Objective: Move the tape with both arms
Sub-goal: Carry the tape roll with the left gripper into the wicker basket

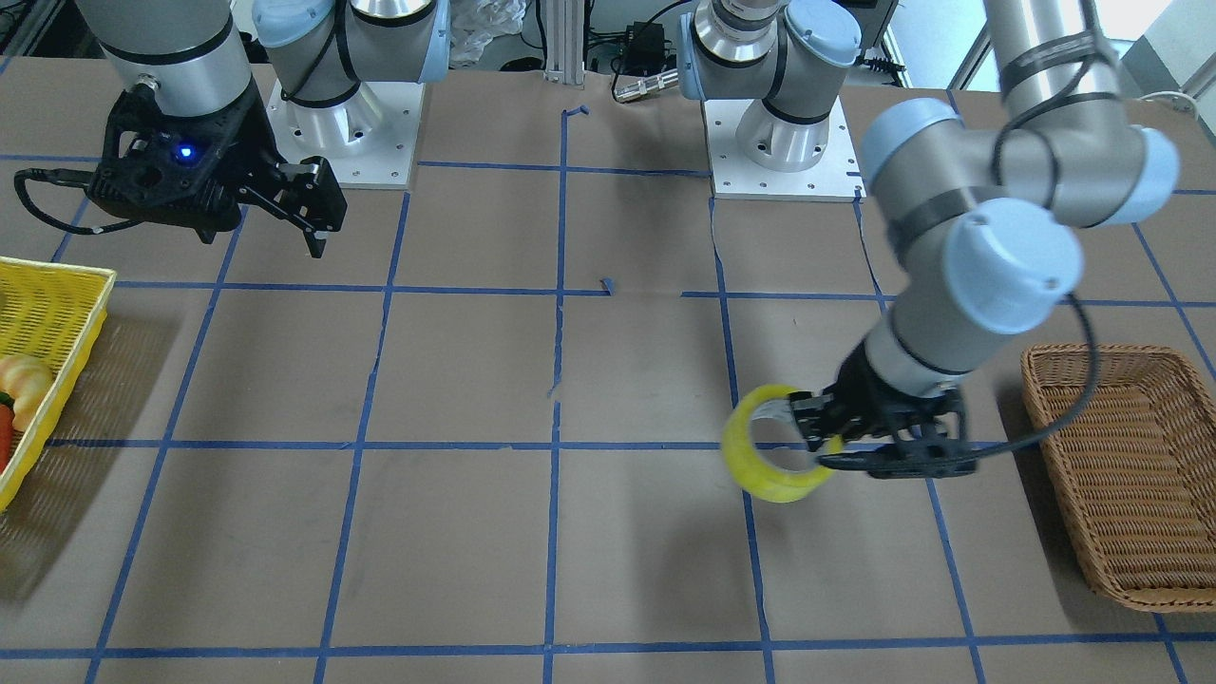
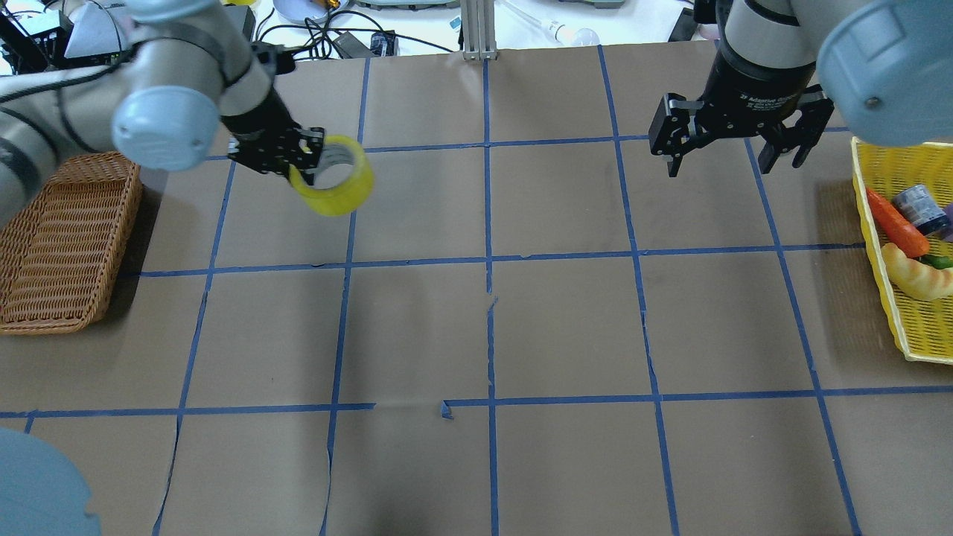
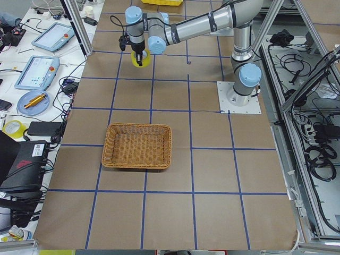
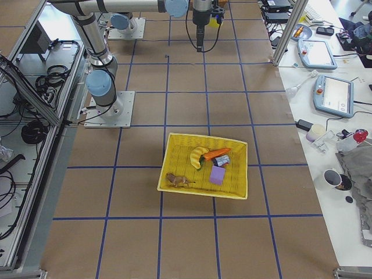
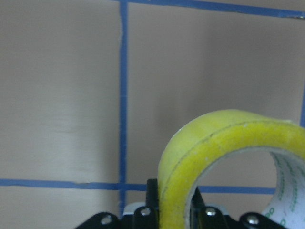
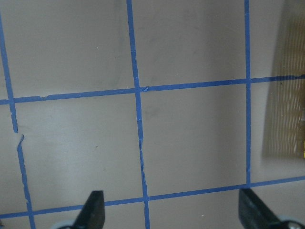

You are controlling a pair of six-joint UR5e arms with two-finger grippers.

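**Two-arm rig, as I see it from my remote station.** My left arm reaches over the desk past the brown wicker basket. Its jaws are clenched on the wall of the yellow tape, one jaw inside the ring and one outside. The tape is held tilted, near the wicker basket but apart from its rim, on the side toward the desk's middle. My right arm hovers well apart from the wicker basket, its jaws released, spread wide and grasping nothing. A yellow basket with a carrot inside lies farthest from the wicker basket.
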